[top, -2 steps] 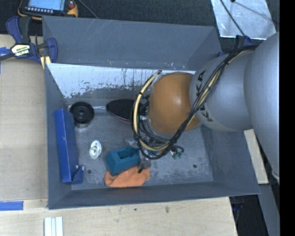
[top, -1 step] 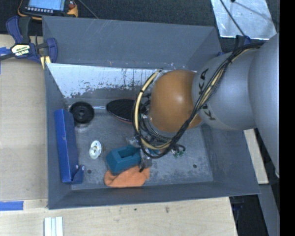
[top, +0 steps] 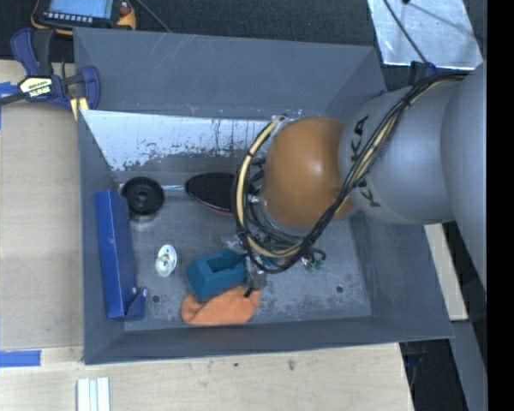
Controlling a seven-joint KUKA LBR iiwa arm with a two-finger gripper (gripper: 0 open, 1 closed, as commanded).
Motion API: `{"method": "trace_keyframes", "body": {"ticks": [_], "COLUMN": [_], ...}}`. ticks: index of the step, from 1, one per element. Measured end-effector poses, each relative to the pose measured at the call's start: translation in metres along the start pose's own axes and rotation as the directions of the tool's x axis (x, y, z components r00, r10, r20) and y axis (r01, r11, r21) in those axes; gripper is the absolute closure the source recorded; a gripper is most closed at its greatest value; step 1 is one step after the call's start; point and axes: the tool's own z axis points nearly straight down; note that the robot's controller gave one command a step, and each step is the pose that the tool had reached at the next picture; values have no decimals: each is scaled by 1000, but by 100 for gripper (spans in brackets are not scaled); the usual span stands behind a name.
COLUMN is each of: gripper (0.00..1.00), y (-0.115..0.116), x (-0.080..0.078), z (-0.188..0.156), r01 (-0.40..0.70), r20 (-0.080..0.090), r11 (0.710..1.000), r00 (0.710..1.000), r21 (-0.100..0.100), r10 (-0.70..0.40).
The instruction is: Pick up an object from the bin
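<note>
Bin floor [top: 347,268]; tool [top: 252,279] largely hidden beneath orange wrist cover [top: 304,174]

Bin [top: 240,75] grey, back wall scuffed pale with dark specks. Bar [top: 111,251] blue. Knob [top: 142,195], oval [top: 212,190] black. Cap [top: 165,259] white. Block [top: 214,274] teal-blue. Lump [top: 218,308] orange. Cover [top: 304,174] orange-brown; arm [top: 420,161] silver.

The lighting is moderate and even, with highlights on the surfaces that face upward. The brightest part of the bin [top: 171,135] is a pale band on its back wall, beyond the gripper [top: 255,276]. The floor around the gripper is dimmer. Above it, the orange cover [top: 304,169] has a soft sheen on its crown, and the silver arm [top: 420,161] shows a broad highlight. Dark shadow gathers under the cover, close around the gripper. To its left, a small white disc [top: 165,260] glints.
</note>
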Motion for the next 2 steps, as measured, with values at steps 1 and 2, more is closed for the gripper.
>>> {"method": "trace_keyframes", "body": {"ticks": [1,2], "gripper": [100,100], "y": [0,0], "x": [0,2], "z": [-7,-15], "r01": [0,0], "r20": [3,-4], "r11": [1000,1000], "r00": [1000,1000], "r21": [1,-1], "r10": [0,0]}}
